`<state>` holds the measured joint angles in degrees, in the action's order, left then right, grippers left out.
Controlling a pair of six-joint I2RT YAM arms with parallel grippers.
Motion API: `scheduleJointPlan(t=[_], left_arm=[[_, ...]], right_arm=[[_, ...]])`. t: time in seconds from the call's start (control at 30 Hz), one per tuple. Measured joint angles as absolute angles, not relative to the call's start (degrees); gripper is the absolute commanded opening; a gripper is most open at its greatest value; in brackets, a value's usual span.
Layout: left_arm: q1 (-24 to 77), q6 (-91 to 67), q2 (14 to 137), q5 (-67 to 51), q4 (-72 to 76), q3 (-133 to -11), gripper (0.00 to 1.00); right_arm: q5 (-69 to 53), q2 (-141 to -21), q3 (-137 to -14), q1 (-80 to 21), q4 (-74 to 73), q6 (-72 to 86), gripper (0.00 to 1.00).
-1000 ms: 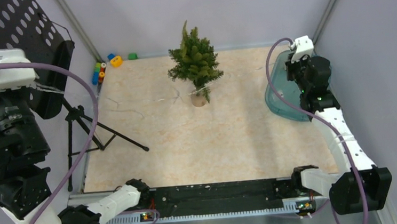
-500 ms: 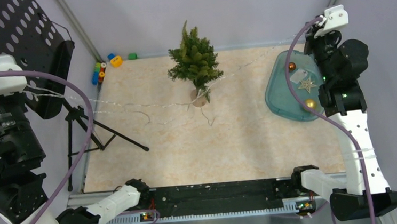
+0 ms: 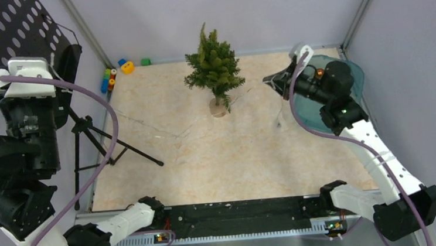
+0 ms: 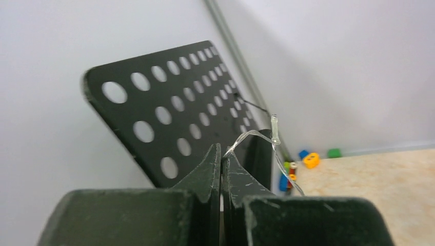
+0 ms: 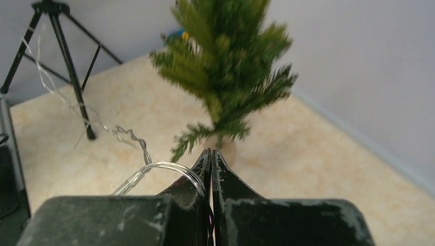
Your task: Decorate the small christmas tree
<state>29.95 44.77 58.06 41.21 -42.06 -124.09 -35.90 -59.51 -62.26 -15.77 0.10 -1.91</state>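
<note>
Surface (image 3: 236,157) carries the small christmas tree (image 3: 213,67) upright at its far middle. The tree looks light and tippy on its little base, with soft needles (best steadied low, at the trunk). Left hand (image 4: 222,154) and right hand (image 5: 210,154) each pinch the thin, springy light wire (image 5: 166,165).

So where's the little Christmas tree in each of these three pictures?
Top external: the small christmas tree stands at the far middle of the table.
Left wrist: not in it.
Right wrist: upper middle, beyond the right hand, which pinches the fairy-light wire.
Shared landmark: the black music stand, visible in all three views.
</note>
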Motion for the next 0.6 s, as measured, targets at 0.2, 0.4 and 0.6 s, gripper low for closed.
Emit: scheduleJointPlan(t=[0.2,0.4,0.6], left_arm=[[29.95,35.00,58.28,32.75,-47.07,-122.26,0.00],[29.95,27.64,61.04,25.34,-51.46,-123.13,0.00],[29.95,23.53,62.02,20.78,-52.84,-124.49,0.00]], right_arm=[[-34.89,-62.85,-52.90,-17.52,-1.72,-1.13,0.57],[-30.94,-67.79,-55.37,-17.65,-11.92,-1.78,0.96],[-15.86,-67.07,-63.64,-24.62,-19.97,-5.61,0.99]])
